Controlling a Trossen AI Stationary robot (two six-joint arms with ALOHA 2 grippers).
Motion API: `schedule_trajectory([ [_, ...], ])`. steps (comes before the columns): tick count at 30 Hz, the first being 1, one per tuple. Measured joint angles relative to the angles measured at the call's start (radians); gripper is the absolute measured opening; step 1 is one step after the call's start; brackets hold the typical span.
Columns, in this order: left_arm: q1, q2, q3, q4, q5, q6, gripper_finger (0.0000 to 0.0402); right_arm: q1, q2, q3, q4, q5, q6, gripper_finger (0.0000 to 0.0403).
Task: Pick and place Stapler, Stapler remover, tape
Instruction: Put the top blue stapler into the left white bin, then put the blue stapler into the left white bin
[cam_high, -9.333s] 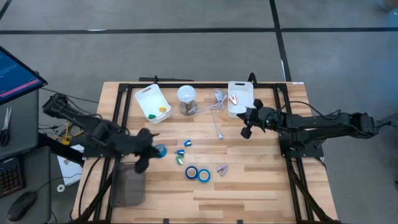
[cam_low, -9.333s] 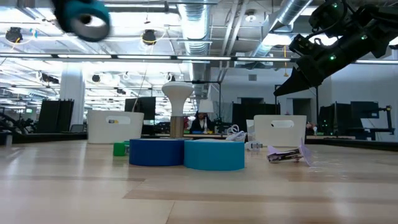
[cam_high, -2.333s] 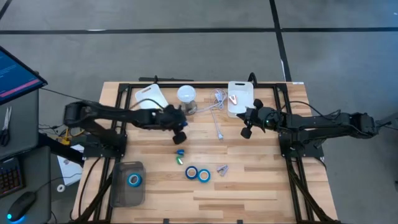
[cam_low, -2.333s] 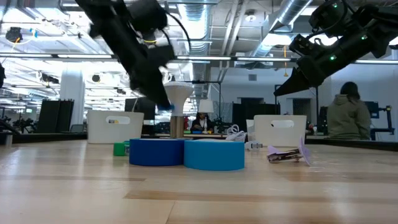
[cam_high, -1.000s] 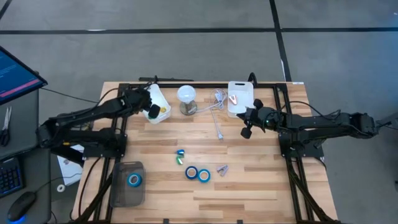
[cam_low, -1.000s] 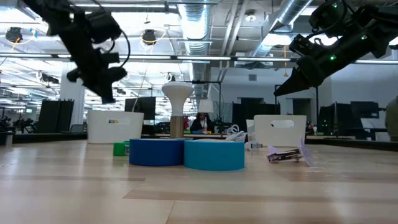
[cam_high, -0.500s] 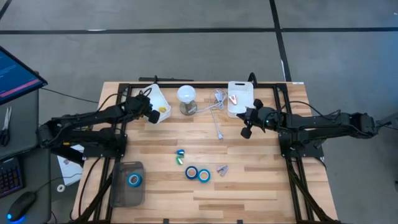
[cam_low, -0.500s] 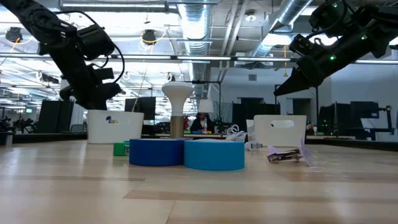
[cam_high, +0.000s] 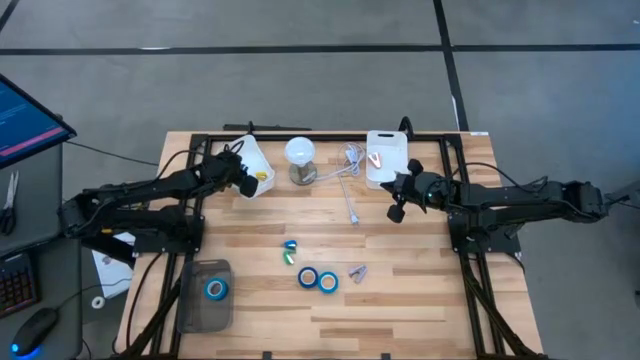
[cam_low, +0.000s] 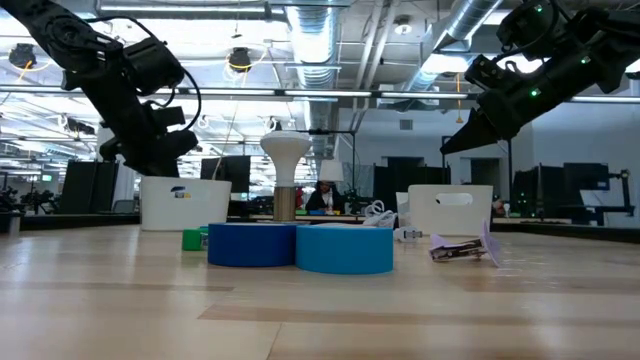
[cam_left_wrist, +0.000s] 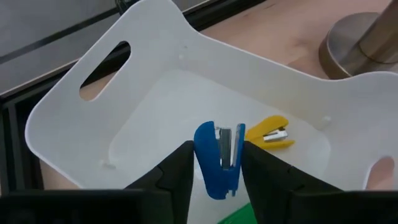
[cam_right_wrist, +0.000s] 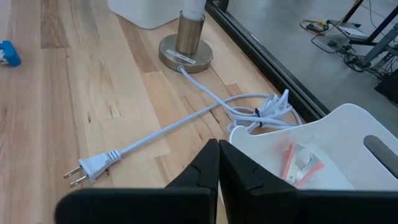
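My left gripper (cam_high: 243, 186) reaches down into the white bin (cam_high: 232, 158) at the back left, shut on a small blue stapler (cam_left_wrist: 217, 158). A yellow stapler (cam_left_wrist: 268, 135) and a green piece (cam_left_wrist: 239, 214) lie on the bin's floor. Two blue tape rolls (cam_high: 308, 278) (cam_high: 328, 283) lie flat side by side near the table's middle; a third tape roll (cam_high: 214, 290) lies in the grey tray (cam_high: 205, 315). A small silvery stapler remover (cam_high: 357, 272) lies right of the rolls. My right gripper (cam_high: 396, 212) hangs shut above the table, beside the right white bin (cam_high: 385, 157). My left gripper has the blue stapler's two long sides (cam_left_wrist: 200, 155) between its two fingers, which lie along the stapler. The fingers come slanting down from the table's left into the white bin. The stapler has its broad side toward the wrist camera; whether it rests on the bin's floor I cannot tell.
A white lamp (cam_high: 301, 158) stands between the two bins, its cord and plug (cam_high: 352, 205) trailing across the table. A small blue stapler (cam_high: 290, 244) and a green one (cam_high: 289, 258) lie above the rolls. A red remover (cam_right_wrist: 298, 165) lies in the right bin.
My left gripper has sunk toward the white bin at the back left, carrying the blue stapler down inside its walls, then held still.
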Motion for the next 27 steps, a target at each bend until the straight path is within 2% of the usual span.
schedule_trajectory([
  [9,0.000,0.000,0.000,0.009,0.000,0.000,0.0153,0.000,0.000,0.000,-0.001,0.000,0.000,0.0000],
  [27,-0.005,0.000,0.000,0.082,0.000,0.000,0.0140,0.000,0.000,0.000,0.005,0.000,0.000,0.0000],
])
